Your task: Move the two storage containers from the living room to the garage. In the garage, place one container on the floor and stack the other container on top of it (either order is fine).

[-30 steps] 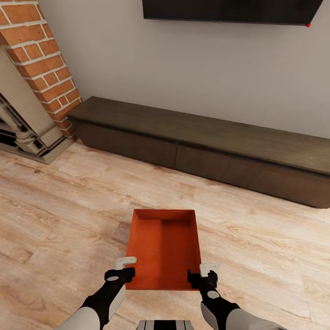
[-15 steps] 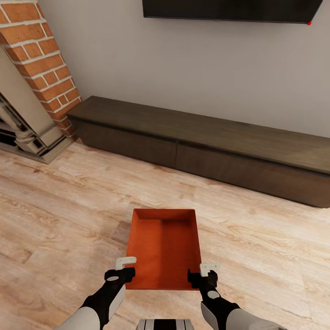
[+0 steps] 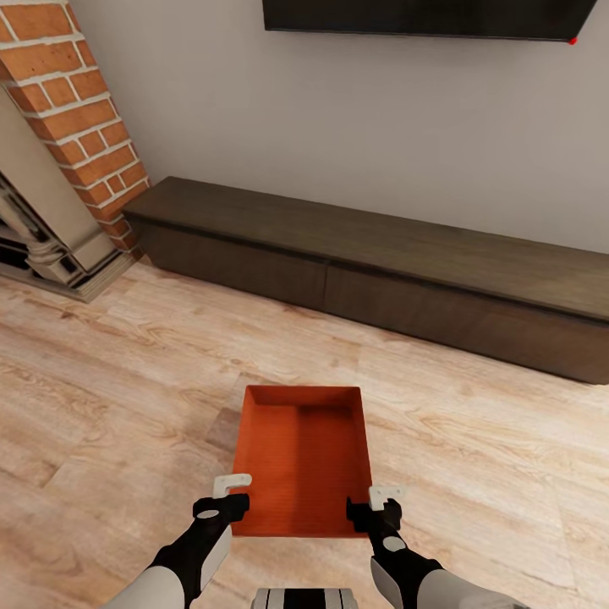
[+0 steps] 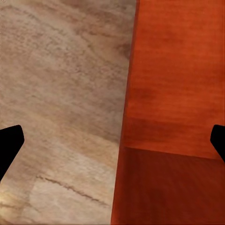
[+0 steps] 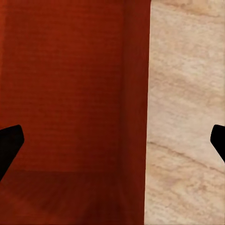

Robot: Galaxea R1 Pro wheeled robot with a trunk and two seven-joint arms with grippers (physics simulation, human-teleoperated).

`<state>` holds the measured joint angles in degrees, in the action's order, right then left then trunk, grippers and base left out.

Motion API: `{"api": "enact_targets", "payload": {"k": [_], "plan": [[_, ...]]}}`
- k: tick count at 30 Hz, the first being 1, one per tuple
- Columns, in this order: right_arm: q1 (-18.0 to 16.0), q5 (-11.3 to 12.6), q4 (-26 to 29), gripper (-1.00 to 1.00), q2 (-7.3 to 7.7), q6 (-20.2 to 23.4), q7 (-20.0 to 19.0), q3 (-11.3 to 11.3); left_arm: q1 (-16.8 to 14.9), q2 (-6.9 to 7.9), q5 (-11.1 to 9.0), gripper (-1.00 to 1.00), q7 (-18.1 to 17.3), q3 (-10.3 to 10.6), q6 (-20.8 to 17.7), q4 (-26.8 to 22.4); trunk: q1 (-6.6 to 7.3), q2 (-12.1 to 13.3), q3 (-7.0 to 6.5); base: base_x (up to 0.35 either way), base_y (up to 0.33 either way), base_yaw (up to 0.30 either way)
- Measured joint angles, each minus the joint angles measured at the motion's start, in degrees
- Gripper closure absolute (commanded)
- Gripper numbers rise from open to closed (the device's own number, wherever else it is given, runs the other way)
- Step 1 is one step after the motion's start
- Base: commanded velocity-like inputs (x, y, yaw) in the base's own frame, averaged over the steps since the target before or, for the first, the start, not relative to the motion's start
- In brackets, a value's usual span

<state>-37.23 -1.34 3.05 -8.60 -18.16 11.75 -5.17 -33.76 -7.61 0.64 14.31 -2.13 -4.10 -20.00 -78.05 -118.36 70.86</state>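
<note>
Storage container (image 3: pixel 302 457) sits on the wood-plank floor (image 3: pixel 110 397), between both arms. Left gripper (image 3: pixel 227 495) fingers apart, straddling its left wall near the close corner; right gripper (image 3: pixel 378 501) fingers apart, straddling the right wall. Neither clamped. Dark cabinet (image 3: pixel 381 271) and brick fireplace (image 3: pixel 76 110) well beyond.

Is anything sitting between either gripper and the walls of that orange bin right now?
Nothing visible. The left gripper straddles the left wall of the storage container near its close corner, and the right gripper straddles the right wall. In both wrist views the fingers stand wide apart with the wall between them, unobstructed.
</note>
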Motion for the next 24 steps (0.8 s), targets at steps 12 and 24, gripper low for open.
{"api": "enact_targets", "payload": {"k": [12,24], "plan": [[0.00,4.69,-0.01,-1.00,0.30,0.06,0.21,0.06,0.00,0.00,0.00,-1.00,-0.08,-0.02,-0.04,0.00,-0.01,0.00,0.00,0.009,0.000,0.000],[0.00,6.04,-0.01,-1.00,0.53,0.06,-0.19,-0.21,0.00,-0.08,-0.06,-1.00,-0.10,-0.23,-0.07,0.01,-0.01,0.00,0.00,0.000,0.000,0.000]]}}
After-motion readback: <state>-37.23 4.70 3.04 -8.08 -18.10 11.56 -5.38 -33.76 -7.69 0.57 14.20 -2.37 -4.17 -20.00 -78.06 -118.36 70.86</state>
